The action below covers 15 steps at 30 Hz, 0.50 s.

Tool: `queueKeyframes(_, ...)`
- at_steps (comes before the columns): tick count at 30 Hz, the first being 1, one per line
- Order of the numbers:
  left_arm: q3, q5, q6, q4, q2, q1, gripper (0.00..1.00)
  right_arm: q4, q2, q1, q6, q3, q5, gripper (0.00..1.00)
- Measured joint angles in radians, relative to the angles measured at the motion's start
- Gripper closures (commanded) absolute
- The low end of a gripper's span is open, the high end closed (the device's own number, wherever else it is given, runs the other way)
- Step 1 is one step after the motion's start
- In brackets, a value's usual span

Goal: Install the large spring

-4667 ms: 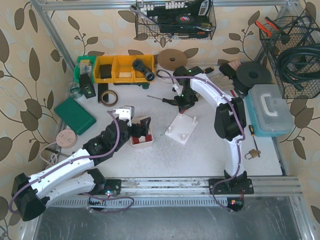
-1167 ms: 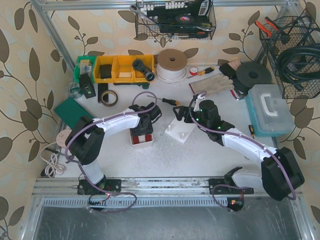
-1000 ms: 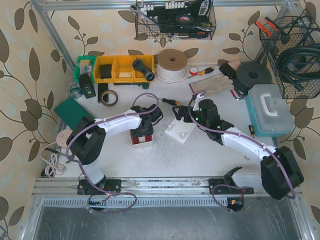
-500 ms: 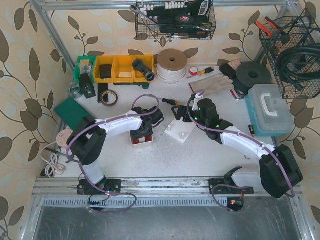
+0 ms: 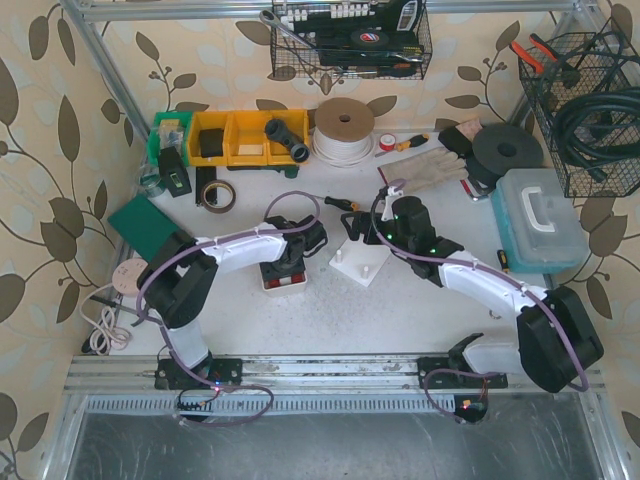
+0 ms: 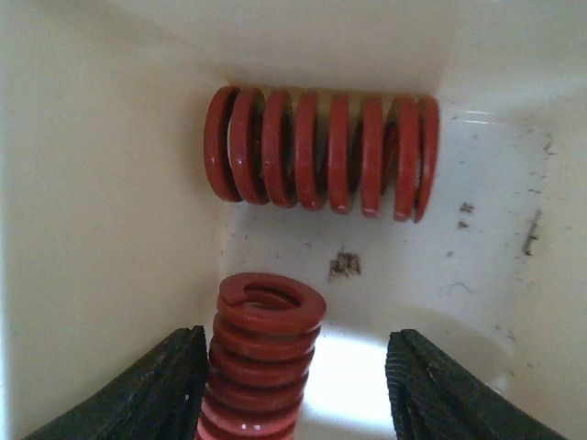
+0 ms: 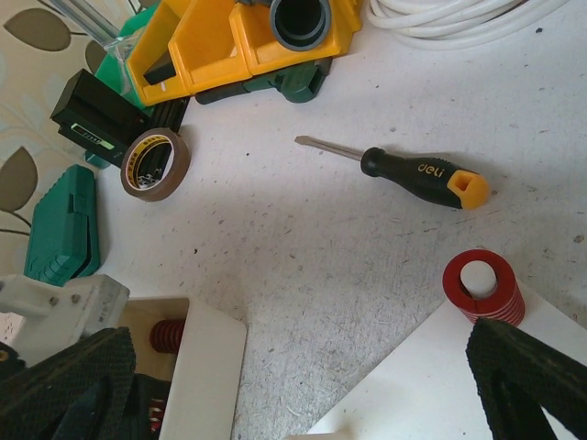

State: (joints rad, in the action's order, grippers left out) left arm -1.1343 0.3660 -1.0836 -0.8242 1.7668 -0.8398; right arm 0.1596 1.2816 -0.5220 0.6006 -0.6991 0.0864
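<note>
The large spring (image 6: 321,151) is a red coil of about seven thick turns. It lies on its side across the far wall of the white box (image 6: 110,183). The left gripper (image 6: 295,367) is down inside that box, its jaws about half open. A narrower red spring (image 6: 266,357) stands on end between them, close against one finger and clear of the other, so it does not look gripped, though the view is cut off below. The right gripper (image 7: 298,394) is spread wide and holds nothing, hovering over the corner of the white plate (image 7: 431,385). A third spring (image 7: 483,286) sits upright there, near a screwdriver (image 7: 422,177).
</note>
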Motion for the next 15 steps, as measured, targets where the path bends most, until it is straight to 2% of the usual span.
queueKeyframes(7, 0.035, -0.005, 0.0, 0.065, 0.011, 0.001, 0.43, -0.004, 0.01, -0.002, -0.002, -0.011, 0.0, 0.03)
queueKeyframes(11, 0.038, -0.015, 0.005, 0.098, 0.014, 0.001, 0.5, -0.008, 0.011, -0.002, -0.004, -0.012, 0.0, 0.03)
queueKeyframes(15, 0.036, -0.041, 0.011, 0.138, 0.031, 0.0, 0.62, -0.013, 0.011, -0.002, -0.007, -0.012, -0.001, 0.03)
